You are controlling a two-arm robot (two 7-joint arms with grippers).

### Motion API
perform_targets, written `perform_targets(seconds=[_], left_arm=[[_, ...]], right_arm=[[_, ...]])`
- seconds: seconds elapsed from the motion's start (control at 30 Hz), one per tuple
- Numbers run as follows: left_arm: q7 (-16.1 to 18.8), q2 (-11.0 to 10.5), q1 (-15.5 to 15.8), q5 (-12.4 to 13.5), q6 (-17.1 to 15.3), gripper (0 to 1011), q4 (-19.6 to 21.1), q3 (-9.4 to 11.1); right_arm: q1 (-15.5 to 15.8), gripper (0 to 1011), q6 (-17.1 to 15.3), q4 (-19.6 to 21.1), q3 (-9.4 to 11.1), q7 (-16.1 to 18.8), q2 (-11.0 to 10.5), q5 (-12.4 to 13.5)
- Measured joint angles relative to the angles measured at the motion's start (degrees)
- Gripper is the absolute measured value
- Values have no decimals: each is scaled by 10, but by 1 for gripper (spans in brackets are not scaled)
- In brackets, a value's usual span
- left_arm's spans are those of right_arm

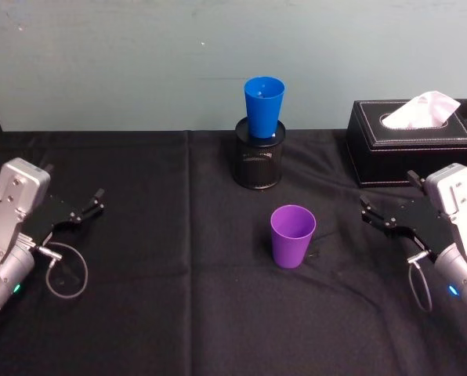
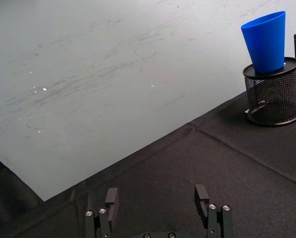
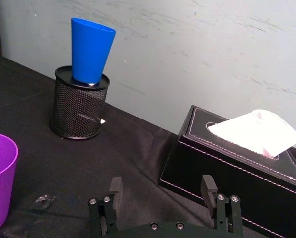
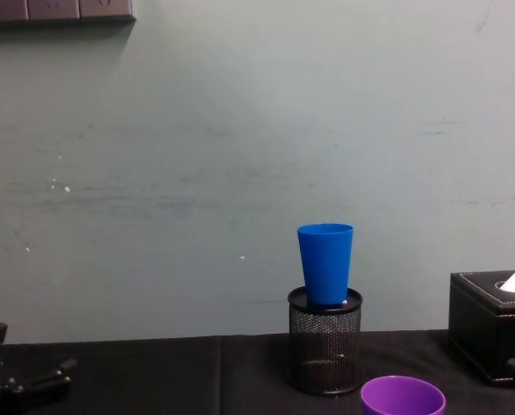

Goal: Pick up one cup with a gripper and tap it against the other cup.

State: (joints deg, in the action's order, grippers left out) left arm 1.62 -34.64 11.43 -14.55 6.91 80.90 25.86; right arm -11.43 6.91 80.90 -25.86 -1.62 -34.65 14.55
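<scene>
Left gripper [image 1: 88,205] is gaping wide and empty. One blue cup [image 1: 263,106] is standing on one mesh holder [image 1: 258,160], well ahead between both grippers. One purple cup [image 1: 291,235] is standing nearer the right gripper [image 1: 386,200], which is likewise spreading wide and empty.

Head view looked down, chest view level across the surface [image 4: 154,380], wrist views low, all shared the blue cup [image 1: 264,106].

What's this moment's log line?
left end effector open, idle; right end effector open, idle; purple cup ungrasped; blue cup atop mesh pen holder
</scene>
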Motion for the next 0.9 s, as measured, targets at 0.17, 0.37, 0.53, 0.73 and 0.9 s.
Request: perform_targets(seconds=[0.17,0.37,0.53,0.73,0.9], left_arm=[[0,0,0,0,0,1000,0,0],[0,0,0,0,0,1000,0,0],[0,0,0,0,0,1000,0,0],[0,0,0,0,0,1000,0,0],[0,0,0,0,0,1000,0,0]], right_arm=[[0,1003,0,0,0,0,0,0],[0,1003,0,0,0,0,0,0],[0,1003,0,0,0,0,0,0],[0,1003,0,0,0,0,0,0],[0,1003,0,0,0,0,0,0]])
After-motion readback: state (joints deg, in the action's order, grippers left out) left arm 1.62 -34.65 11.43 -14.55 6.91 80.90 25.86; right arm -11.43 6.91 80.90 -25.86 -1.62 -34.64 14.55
